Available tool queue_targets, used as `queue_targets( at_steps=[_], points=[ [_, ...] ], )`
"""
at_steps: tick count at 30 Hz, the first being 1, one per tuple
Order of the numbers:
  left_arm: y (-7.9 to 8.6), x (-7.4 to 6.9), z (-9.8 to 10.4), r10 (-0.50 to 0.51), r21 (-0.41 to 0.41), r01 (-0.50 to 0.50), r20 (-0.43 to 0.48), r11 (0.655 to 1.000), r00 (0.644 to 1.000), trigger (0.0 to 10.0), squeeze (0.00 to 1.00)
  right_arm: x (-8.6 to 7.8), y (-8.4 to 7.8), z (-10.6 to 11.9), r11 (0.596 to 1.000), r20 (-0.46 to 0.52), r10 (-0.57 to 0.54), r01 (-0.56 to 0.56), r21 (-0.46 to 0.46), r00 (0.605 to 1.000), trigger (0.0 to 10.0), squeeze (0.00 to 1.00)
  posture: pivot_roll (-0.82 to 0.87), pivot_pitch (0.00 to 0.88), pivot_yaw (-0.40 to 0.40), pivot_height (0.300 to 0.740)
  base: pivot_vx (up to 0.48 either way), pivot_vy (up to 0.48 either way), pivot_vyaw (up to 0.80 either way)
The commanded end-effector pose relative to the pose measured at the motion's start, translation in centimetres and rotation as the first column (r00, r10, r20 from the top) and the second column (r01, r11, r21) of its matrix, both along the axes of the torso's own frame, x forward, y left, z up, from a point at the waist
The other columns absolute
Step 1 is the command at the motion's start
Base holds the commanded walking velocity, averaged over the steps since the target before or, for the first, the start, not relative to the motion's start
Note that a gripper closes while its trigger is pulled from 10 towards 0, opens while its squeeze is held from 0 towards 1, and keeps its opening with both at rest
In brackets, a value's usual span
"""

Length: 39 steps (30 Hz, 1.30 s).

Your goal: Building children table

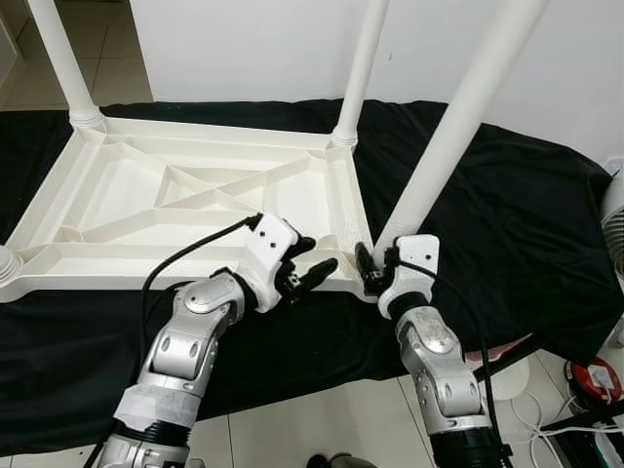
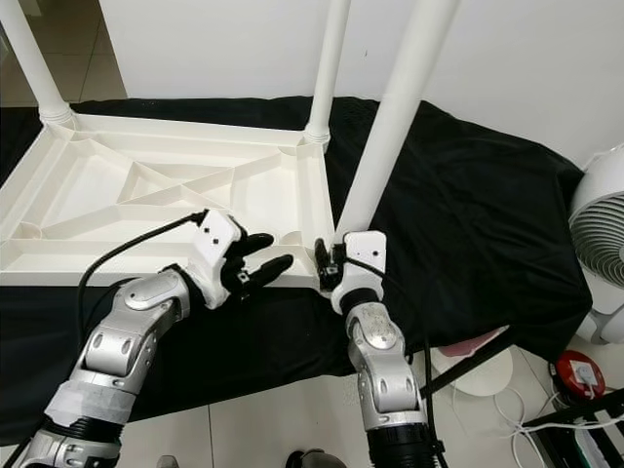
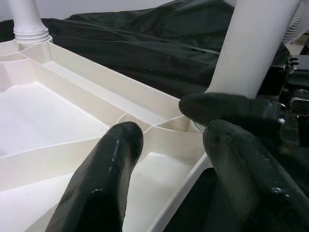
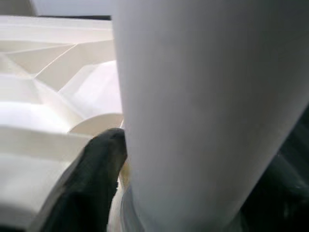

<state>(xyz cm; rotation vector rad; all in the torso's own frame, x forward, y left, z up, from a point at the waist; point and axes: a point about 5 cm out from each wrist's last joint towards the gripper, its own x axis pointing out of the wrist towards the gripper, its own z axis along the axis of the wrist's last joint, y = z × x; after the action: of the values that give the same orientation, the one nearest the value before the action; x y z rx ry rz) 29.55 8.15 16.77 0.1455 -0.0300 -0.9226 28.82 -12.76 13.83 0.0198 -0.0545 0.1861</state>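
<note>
The right claw [image 1: 375,268] is closing around the base of a white plastic cylindrical table leg [image 1: 458,122], at the near right corner of the white plastic ribbed tabletop [image 1: 146,195]. One black finger [image 4: 91,174] is pressing against the leg's left side just above the corner socket; the opposite finger is hidden behind the leg, so the grip looks closed on the leg but full contact on the far side cannot be confirmed.

The left claw [image 1: 307,265] is standing moderately open and holding nothing. Its two fingers [image 3: 106,179] are hovering over the near right edge of the tabletop, pointing toward the same corner; whether the tips are touching the rim is hard to tell.

The tabletop is lying upside down, ribs and diagonal braces facing up, on a black cloth [image 1: 507,224] covering a low surface. Its long axis is running left to right across the head view, and its left end is being cut off by the frame edge.

The gripped leg is leaning, its long axis rising from the corner up and to the right, with its top cut off by the frame. Two more white legs are standing upright in the far corners: the far right leg [image 1: 363,68] and the far left leg [image 1: 60,58], both cropped at the top. At the near left corner a white leg base [image 1: 6,265] is just showing at the frame edge.

A white fan [image 2: 600,244] is standing on the tiled floor [image 1: 322,429] at right, partly cut off.
</note>
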Motion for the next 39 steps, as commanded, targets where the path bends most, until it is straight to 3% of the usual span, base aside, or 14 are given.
queue_targets(
  at_steps=[1,4,12,13,19,26,27,28,29,30,33,39],
  points=[
    [0.0,0.4,-0.2,0.078,-0.01,-0.078,0.001,0.997,0.997,10.0,0.0,-0.2,-0.9,-0.3,1.0,-0.007,0.019,-0.019,0.015,1.0,10.0,1.0,0.02,0.026,-0.083,0.74,0.0,0.0,0.0],
    [-0.2,-0.1,-0.4,0.068,-0.007,-0.068,0.01,0.998,0.998,10.0,0.0,-0.3,-2.3,0.3,0.996,0.008,0.09,-0.09,-0.003,0.996,10.0,1.0,0.02,0.027,-0.086,0.74,0.0,0.0,0.0],
    [-0.7,-1.0,-0.9,0.016,0.007,-0.016,-0.003,1.0,1.0,10.0,0.0,-0.2,-4.0,1.0,0.976,0.015,0.211,-0.209,-0.064,0.977,10.0,1.0,0.02,0.029,-0.074,0.74,0.0,0.0,0.0],
    [-0.9,-1.3,-1.1,0.001,0.015,-0.001,-0.001,1.0,1.0,10.0,0.0,-0.1,-4.3,1.0,0.964,0.011,0.253,-0.251,-0.085,0.967,10.0,0.0,0.02,0.03,-0.068,0.74,0.0,0.0,0.0],
    [-1.2,-1.7,-1.6,-0.031,0.032,0.031,-0.017,0.999,0.999,10.0,0.0,0.9,-4.8,0.5,0.873,-0.049,0.455,-0.457,-0.171,0.889,10.0,0.0,0.01,0.042,-0.053,0.74,0.0,0.0,0.0],
    [-1.1,-1.5,-1.4,-0.029,0.032,0.03,-0.014,0.999,0.999,10.0,0.0,2.4,-4.1,0.4,0.791,-0.103,0.552,-0.559,-0.25,0.828,10.0,0.0,0.01,0.048,-0.032,0.74,0.0,0.0,0.0],
    [-1.2,-1.5,-1.3,-0.03,0.032,0.03,-0.011,0.999,0.999,10.0,0.0,2.8,-4.0,0.4,0.769,-0.122,0.574,-0.584,-0.259,0.81,3.8,0.0,0.02,0.049,-0.034,0.74,0.0,0.0,0.0],
    [-1.2,-1.5,-1.3,-0.03,0.032,0.03,-0.011,0.999,0.999,10.0,0.0,2.8,-4.0,0.4,0.769,-0.122,0.574,-0.584,-0.259,0.81,3.8,0.0,0.02,0.049,-0.034,0.74,0.0,0.0,0.0],
    [-1.2,-1.4,-1.2,-0.03,0.03,0.03,-0.008,0.999,1.0,10.0,0.0,3.2,-3.9,0.4,0.749,-0.137,0.591,-0.604,-0.272,0.795,0.6,0.0,0.02,0.048,-0.038,0.74,0.0,0.0,0.0],
    [-1.3,-1.4,-1.1,-0.03,0.03,0.03,-0.007,0.999,1.0,10.0,0.0,3.5,-3.9,0.4,0.732,-0.145,0.607,-0.62,-0.281,0.782,0.0,0.0,0.02,0.048,-0.042,0.74,0.0,0.0,0.0],
    [-1.4,-1.4,-1.0,-0.029,0.028,0.029,-0.004,0.999,1.0,10.0,0.0,3.8,-3.9,0.5,0.715,-0.146,0.625,-0.638,-0.288,0.767,0.0,0.0,0.02,0.05,-0.046,0.74,0.0,0.0,0.0],
    [-1.4,-1.6,-1.1,-0.025,0.023,0.025,-0.006,0.999,1.0,10.0,0.0,3.5,-4.0,-0.1,0.72,-0.145,0.631,-0.646,-0.254,0.762,0.0,0.0,0.03,0.05,-0.05,0.74,0.0,0.0,0.0]
  ],
)
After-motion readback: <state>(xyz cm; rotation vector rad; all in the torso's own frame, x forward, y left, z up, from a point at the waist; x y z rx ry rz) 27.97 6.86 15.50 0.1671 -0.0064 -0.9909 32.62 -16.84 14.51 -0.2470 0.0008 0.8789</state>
